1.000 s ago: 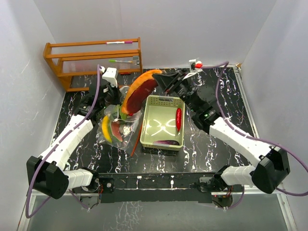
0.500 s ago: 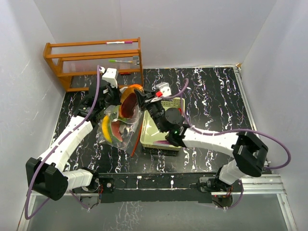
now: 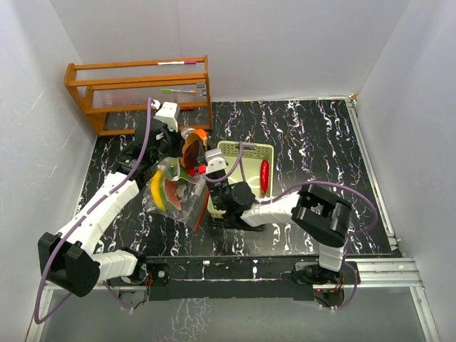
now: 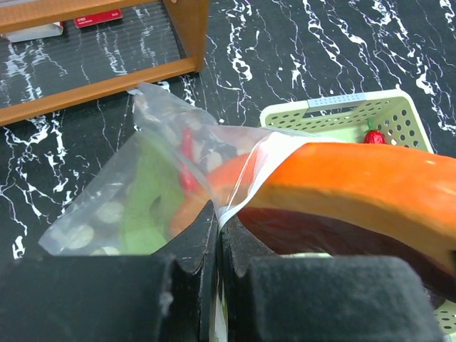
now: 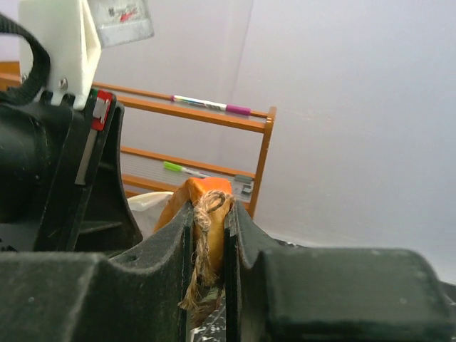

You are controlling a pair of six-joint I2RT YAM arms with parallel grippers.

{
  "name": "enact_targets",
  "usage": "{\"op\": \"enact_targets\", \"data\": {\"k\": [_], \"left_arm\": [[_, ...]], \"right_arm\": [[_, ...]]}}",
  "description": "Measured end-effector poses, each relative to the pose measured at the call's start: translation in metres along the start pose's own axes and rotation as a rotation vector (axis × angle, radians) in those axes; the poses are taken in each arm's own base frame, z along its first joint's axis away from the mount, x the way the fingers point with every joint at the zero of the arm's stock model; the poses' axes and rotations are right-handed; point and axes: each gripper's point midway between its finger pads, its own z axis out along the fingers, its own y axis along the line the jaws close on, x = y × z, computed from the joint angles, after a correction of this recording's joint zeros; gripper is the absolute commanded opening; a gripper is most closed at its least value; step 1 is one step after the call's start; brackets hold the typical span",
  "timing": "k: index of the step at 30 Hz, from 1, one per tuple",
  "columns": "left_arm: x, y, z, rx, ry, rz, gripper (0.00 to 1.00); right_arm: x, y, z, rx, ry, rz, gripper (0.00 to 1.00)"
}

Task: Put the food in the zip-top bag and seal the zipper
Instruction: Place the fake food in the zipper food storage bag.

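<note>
The clear zip-top bag (image 3: 173, 191) lies left of the basket with a yellow banana (image 3: 155, 191) and a red-green watermelon slice (image 3: 172, 192) inside. My left gripper (image 3: 172, 152) is shut on the bag's upper edge (image 4: 219, 221) and holds the mouth up. My right gripper (image 3: 197, 159) is shut on the twine-stemmed end of the large orange wedge (image 5: 208, 206). The wedge (image 3: 191, 144) stands at the bag's mouth and partly behind the plastic (image 4: 356, 187). A red chilli (image 3: 265, 176) lies in the basket. The aubergine is hidden.
The pale green slatted basket (image 3: 248, 151) sits mid-table, with my right forearm lying across its near end. A wooden rack (image 3: 135, 89) with pens stands at the back left, close behind the left gripper. White walls close in on both sides.
My right arm has swung from the back right, over the basket, down-left to the bag's mouth, carrying the orange wedge. The left gripper has kept its hold on the bag.
</note>
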Motion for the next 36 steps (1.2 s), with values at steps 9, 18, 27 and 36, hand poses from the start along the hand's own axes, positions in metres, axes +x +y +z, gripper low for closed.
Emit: {"op": "enact_targets", "data": {"k": [9, 18, 27, 36], "left_arm": [[0.003, -0.007, -0.003, 0.025, 0.017, -0.038, 0.00], [0.005, -0.015, -0.015, 0.064, -0.040, -0.121, 0.00], [0.041, -0.017, -0.003, 0.074, -0.007, -0.200, 0.00], [0.033, -0.019, 0.002, 0.079, -0.016, -0.203, 0.00]], "right_arm": [[0.011, 0.002, 0.014, 0.084, 0.020, -0.147, 0.08], [0.006, -0.057, 0.043, 0.248, 0.096, 0.135, 0.08], [-0.019, -0.099, 0.052, 0.262, 0.185, 0.533, 0.08], [0.041, -0.057, 0.016, 0.130, 0.423, 0.531, 0.08]]}}
